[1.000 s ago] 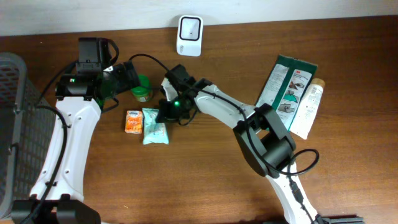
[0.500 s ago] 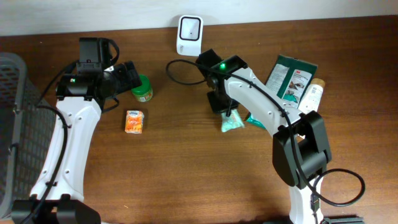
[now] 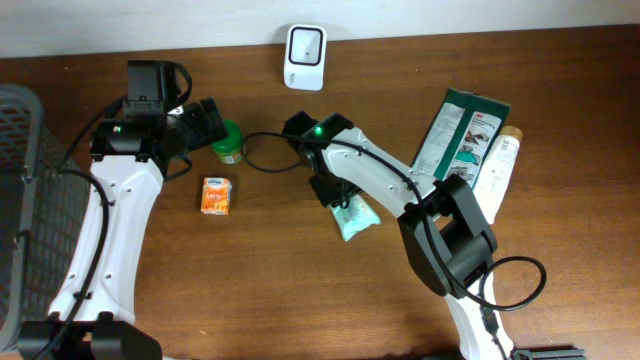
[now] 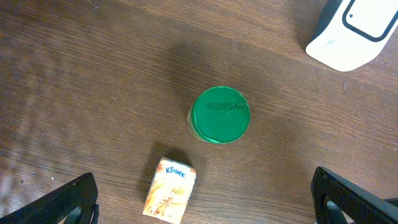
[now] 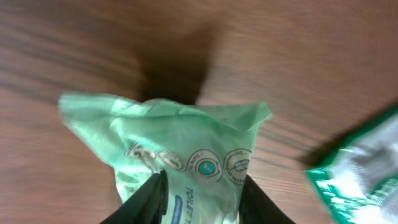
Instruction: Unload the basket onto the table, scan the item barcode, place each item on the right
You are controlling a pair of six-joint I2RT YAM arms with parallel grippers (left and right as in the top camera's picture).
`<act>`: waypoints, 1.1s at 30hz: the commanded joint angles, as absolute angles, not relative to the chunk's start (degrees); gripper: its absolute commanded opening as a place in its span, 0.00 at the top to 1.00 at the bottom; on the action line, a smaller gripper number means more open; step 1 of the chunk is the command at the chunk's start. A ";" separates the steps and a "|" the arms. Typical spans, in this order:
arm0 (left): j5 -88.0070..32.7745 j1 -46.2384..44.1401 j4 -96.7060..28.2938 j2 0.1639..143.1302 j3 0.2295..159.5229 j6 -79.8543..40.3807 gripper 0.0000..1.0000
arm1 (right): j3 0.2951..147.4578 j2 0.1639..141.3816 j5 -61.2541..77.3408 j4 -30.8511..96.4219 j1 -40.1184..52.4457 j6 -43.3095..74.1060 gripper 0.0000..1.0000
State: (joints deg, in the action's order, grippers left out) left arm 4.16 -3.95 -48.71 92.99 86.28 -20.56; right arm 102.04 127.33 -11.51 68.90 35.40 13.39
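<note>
A pale green toilet-tissue pack [image 3: 356, 215] lies on the wood near the table's middle. My right gripper [image 3: 328, 190] is at its upper-left end. In the right wrist view the pack [image 5: 186, 143] fills the space between the two black fingers [image 5: 152, 199], and my right gripper [image 5: 200, 186] has its jaws standing apart on either side of it. The white barcode scanner [image 3: 305, 45] stands at the back edge and also shows in the left wrist view [image 4: 357, 28]. My left gripper [image 3: 205, 125] hovers wide open over the table [image 4: 205, 194], holding nothing.
A green-lidded jar [image 3: 229, 143] and an orange Kleenex pack [image 3: 215, 195] sit below the left gripper. A dark green box [image 3: 460, 135] and a white tube [image 3: 497, 170] lie at the right. A grey wire basket [image 3: 20, 180] stands at the left edge.
The right arm carried the green pack from the left to the right of the scanner, then back to the middle and down. Its jaws have parted. The left arm has not moved.
</note>
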 commanded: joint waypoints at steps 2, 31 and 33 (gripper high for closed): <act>4.99 -3.57 -48.75 91.90 87.33 -20.47 0.01 | 104.01 127.87 -7.25 69.41 33.80 12.21 0.55; 7.79 8.97 -48.80 88.01 89.34 -20.03 0.01 | 114.50 131.55 -10.50 73.91 39.09 7.60 0.41; 7.77 8.97 -48.77 88.01 89.34 -20.05 0.01 | 114.08 132.44 -12.73 73.91 39.90 8.29 0.40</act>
State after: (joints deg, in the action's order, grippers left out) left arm 8.84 8.97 -48.75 88.92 88.31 -20.53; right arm 114.83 130.76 -7.97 73.93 38.96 7.46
